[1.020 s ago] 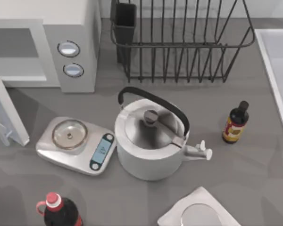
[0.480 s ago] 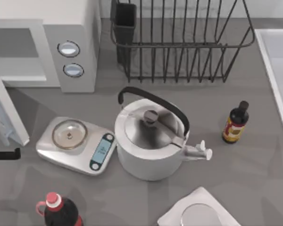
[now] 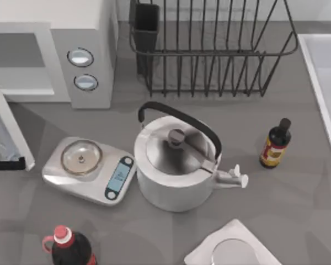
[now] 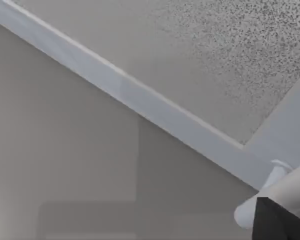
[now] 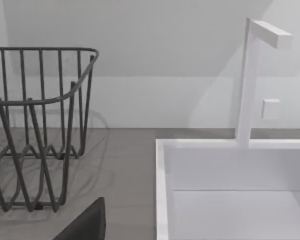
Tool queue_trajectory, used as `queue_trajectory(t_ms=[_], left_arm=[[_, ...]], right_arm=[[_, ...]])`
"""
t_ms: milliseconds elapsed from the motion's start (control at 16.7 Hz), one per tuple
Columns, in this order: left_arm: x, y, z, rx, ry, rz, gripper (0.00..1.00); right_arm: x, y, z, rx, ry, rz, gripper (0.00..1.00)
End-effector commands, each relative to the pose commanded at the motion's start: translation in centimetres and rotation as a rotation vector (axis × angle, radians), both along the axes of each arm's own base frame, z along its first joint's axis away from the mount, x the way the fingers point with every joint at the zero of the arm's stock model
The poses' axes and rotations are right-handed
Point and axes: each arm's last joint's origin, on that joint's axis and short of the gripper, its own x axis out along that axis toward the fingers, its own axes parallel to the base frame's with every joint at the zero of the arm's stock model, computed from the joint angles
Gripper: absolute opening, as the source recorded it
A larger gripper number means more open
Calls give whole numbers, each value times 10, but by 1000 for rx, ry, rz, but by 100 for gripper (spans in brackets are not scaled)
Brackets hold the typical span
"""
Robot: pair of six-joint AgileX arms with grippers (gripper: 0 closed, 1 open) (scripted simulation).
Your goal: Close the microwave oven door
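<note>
Your left tool (image 3: 0, 165), grip state indeterminate, sits at the surface's left edge, just beside the white-framed, grey-windowed microwave oven door (image 3: 5, 130). The door stands open, swung outward from the large white boxy microwave oven (image 3: 83, 33) behind it.

1. From my top view, light is even and soft across the grey bench (image 3: 298, 210); nothing is dim.
2. The kettle (image 3: 179, 165) casts a faint shadow on the bench around it, and its lid carries a dark reflection.
3. The door (image 3: 5, 130) throws a soft wedge of shade toward the oven (image 3: 55, 49).
4. No glare on the scale (image 3: 88, 171).
5. My left wrist view is pale and flat, with a speckled window surface and one soft-edged shadow block.
6. In my right wrist view the rack (image 5: 35, 130) leaves a faint shadow on the wall; the sink (image 5: 230, 185) is bright white.
</note>
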Motion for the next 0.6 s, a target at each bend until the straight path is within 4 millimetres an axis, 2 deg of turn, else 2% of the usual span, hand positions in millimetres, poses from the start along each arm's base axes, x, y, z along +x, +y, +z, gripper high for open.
queue_trajectory(t_ms=[360, 480, 600], left_arm=[[61, -1, -14, -1, 27, 0, 0], [73, -2, -15, 0, 15, 0, 0], [76, -2, -16, 0, 11, 0, 0]], right_arm=[[0, 0, 0, 0, 0, 0, 100], [0, 0, 0, 0, 0, 0, 100], [0, 0, 0, 0, 0, 0, 100]])
